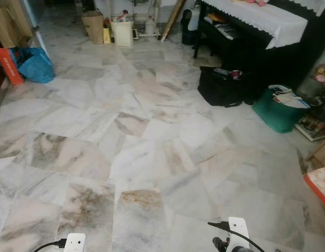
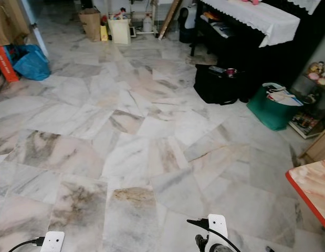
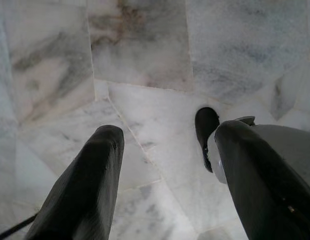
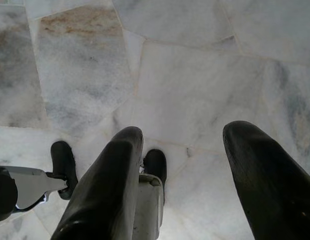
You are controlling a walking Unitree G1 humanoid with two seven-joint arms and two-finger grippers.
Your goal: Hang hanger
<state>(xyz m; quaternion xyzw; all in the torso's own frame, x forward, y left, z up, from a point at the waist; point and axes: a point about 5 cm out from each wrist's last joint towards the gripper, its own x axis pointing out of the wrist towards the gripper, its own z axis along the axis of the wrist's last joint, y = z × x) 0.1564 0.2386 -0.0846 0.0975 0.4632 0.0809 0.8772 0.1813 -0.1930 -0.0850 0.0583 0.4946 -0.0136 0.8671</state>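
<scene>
A wide marble floor (image 1: 151, 136) was seen ahead, laid in irregular pale slabs veined with grey and brown. Both arms were held low at the near edge of the head views, with only their white wrist parts visible there.

The left gripper (image 3: 165, 150) was pointed down at the floor, its two black fingers (image 3: 89, 185) spread well apart, and nothing was held between them. The right gripper (image 4: 182, 150) was likewise pointed down over the floor with its fingers (image 4: 260, 170) set wide apart and empty. Beneath the grippers the robot's own dark feet (image 4: 62, 165) were seen standing on the slabs.

No hanger could be made out in any view, so its place could not be told.

At the far left a blue bag (image 1: 35, 64) was set on the floor beside an orange box (image 1: 8, 65). At the far wall a brown paper bag (image 1: 93, 26) and a pale bin (image 1: 123, 32) were stood near each other. On the right a dark table covered by a white lace cloth (image 1: 262, 21) was seen, with a black bag (image 1: 221, 86) on the floor just beside it and a green basket (image 1: 278, 110) of papers further right. A red-edged surface (image 2: 312, 189) was cut off at the right border.
</scene>
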